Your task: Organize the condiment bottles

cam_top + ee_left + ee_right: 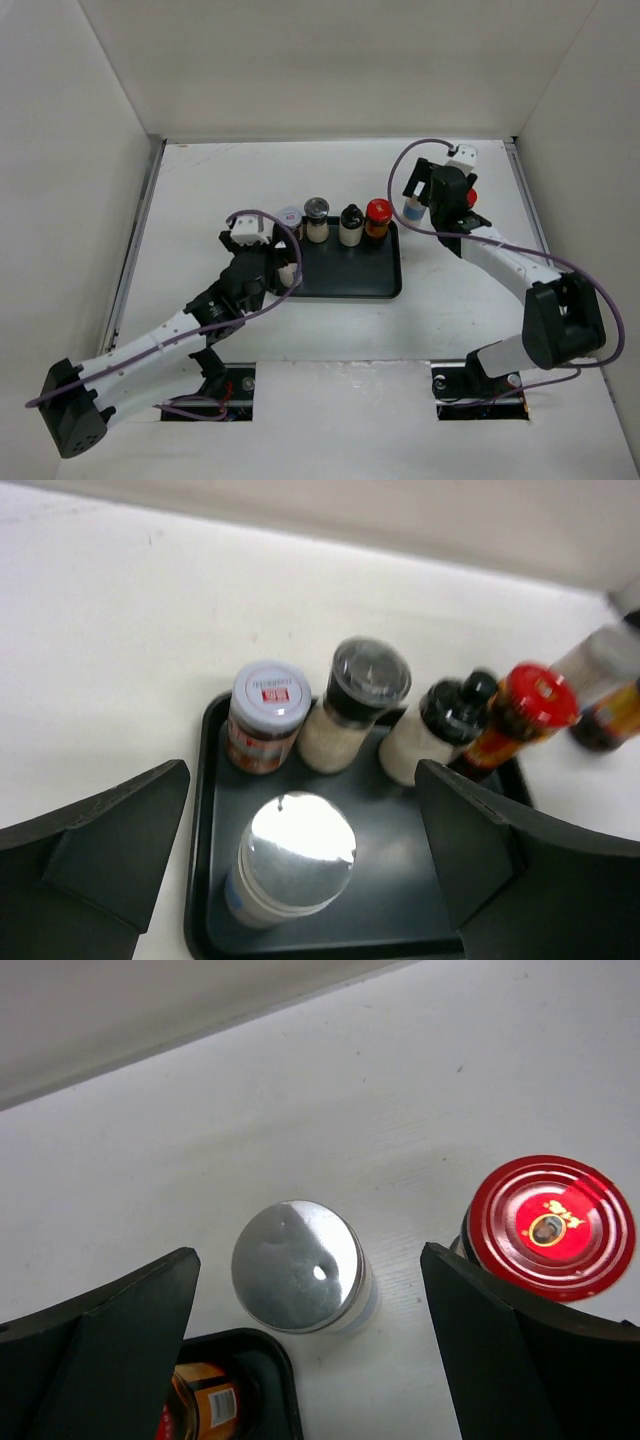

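Now silver-topped bottle (295,865) centred between spread left gripper (302,780) jaws, touching neither.

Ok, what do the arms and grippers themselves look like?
The left arm and right arm match: white links, black joints, black bases. A thin purple cable loops along each. Each wrist carries a small white block. The left gripper and right gripper have broad, matte black wedge-shaped fingers, unmarked.
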